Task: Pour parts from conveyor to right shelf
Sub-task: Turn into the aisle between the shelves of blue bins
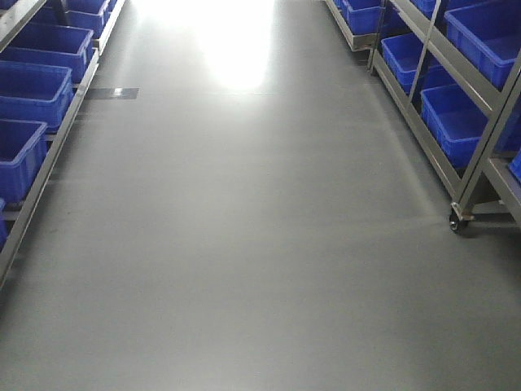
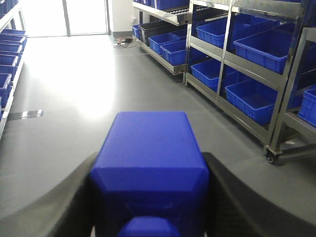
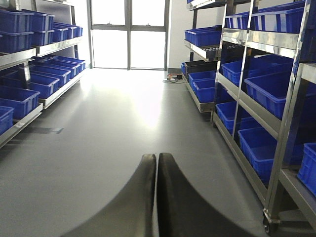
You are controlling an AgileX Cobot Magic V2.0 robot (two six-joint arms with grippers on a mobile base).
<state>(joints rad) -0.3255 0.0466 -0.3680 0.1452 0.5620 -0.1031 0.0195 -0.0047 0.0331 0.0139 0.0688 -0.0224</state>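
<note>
My left gripper point(image 2: 149, 163) is shut on a boxy royal-blue part point(image 2: 148, 153), which fills the space between its two black fingers point(image 2: 64, 197). A smaller blue knob point(image 2: 148, 228) shows at the bottom edge. My right gripper point(image 3: 156, 158) is shut and empty, its two black fingers pressed together. The right shelf point(image 1: 440, 90) of steel rails holds large blue bins point(image 1: 456, 122); it also shows in the left wrist view point(image 2: 232, 64) and the right wrist view point(image 3: 256, 113). The conveyor is out of view. Neither gripper shows in the front view.
A second rack with blue bins point(image 1: 32, 90) runs along the left side. A smooth grey floor aisle point(image 1: 244, 244) lies between the racks. The right rack stands on a caster wheel point(image 1: 457, 220). Bright windows and a door point(image 3: 129, 34) are at the far end.
</note>
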